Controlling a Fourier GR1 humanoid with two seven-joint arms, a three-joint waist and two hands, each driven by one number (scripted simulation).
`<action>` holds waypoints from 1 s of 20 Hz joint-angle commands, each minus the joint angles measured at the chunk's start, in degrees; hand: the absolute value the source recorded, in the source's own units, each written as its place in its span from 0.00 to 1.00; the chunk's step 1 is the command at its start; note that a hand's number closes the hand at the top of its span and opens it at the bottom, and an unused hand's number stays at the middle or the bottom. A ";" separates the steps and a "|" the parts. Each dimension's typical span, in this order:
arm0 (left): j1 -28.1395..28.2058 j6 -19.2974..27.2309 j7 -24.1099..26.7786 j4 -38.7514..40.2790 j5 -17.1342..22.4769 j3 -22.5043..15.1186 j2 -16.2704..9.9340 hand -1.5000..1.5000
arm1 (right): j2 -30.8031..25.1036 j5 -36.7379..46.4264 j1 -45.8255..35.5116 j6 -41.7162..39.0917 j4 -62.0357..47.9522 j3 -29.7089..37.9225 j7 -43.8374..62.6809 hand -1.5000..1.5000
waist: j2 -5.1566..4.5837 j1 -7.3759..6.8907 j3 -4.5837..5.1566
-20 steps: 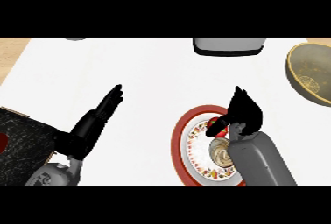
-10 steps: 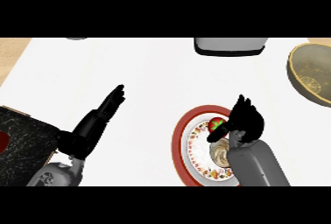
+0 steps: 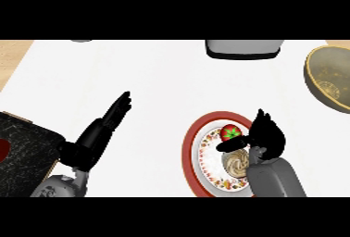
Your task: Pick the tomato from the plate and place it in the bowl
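Observation:
The tomato, red with a green star-shaped stem, lies on the upper part of a red-rimmed patterned plate. My right hand is over the plate's right side, close against the tomato. Its fingers point up on the tomato's right and its thumb stretches left just below it, not closed round it. The brass-coloured bowl stands at the far right, well above the plate. At the left my left hand rests open on the white counter, fingers straight and pointing up-right.
A grey container stands at the counter's back edge, above the plate and left of the bowl. A dark speckled board lies at the left edge beside my left forearm. A small grey object shows at the top left.
My right hand has drawn down and slightly right over the plate, uncovering the tomato it was hiding; its thumb now reaches out under the tomato. The left hand has stayed still.

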State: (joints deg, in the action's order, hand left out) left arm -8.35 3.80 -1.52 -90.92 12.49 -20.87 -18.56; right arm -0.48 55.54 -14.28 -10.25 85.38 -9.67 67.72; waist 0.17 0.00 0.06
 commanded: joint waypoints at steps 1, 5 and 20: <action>-0.82 -0.25 -0.51 0.18 -1.53 0.37 0.84 0.50 | 0.45 0.70 -0.79 1.36 -3.50 0.33 8.04 0.00 | -0.19 -0.16 -0.06; 1.07 -1.06 0.50 -0.31 -4.15 0.38 2.82 0.50 | 0.46 3.09 -1.23 3.01 -2.91 -2.43 4.38 1.00 | -0.13 -0.11 -0.06; -0.85 -5.12 -0.54 1.89 -4.12 4.58 4.76 0.50 | -9.12 -1.11 -14.51 -4.62 -14.64 7.38 -22.26 1.00 | -0.56 -0.98 -0.11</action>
State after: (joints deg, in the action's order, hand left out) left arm -8.96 -1.26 -2.14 -89.51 8.54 -16.22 -14.53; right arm -3.95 59.73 -23.37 -9.37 74.93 -4.96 55.34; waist -0.11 -0.48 0.01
